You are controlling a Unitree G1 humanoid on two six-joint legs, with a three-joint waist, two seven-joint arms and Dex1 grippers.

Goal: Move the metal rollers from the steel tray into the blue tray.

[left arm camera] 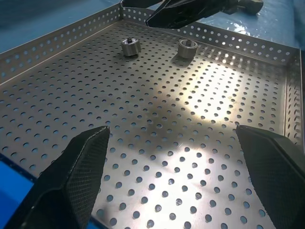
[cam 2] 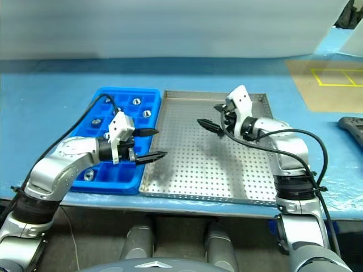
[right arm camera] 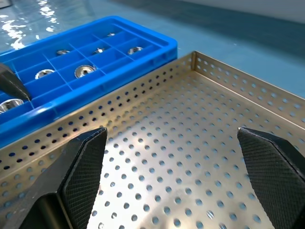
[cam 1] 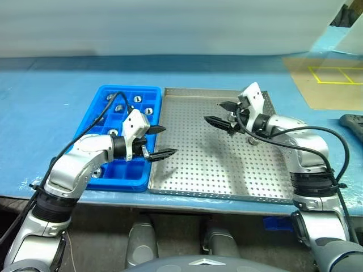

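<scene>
Both arms reach forward from the shoulders, bent at the elbows, with the forearms angled in toward each other. The left gripper [cam 1: 161,141] points forward and toward the robot's right, tipped slightly below level. Its two black fingers [left arm camera: 71,176] are spread wide apart with nothing between them. The right gripper [cam 1: 221,113] points forward and toward the robot's left, also tipped slightly down, so the two grippers face each other across a gap. Its black fingers [right arm camera: 78,171] likewise stand wide apart and empty. A black cable loops along each forearm to the wrist.
</scene>
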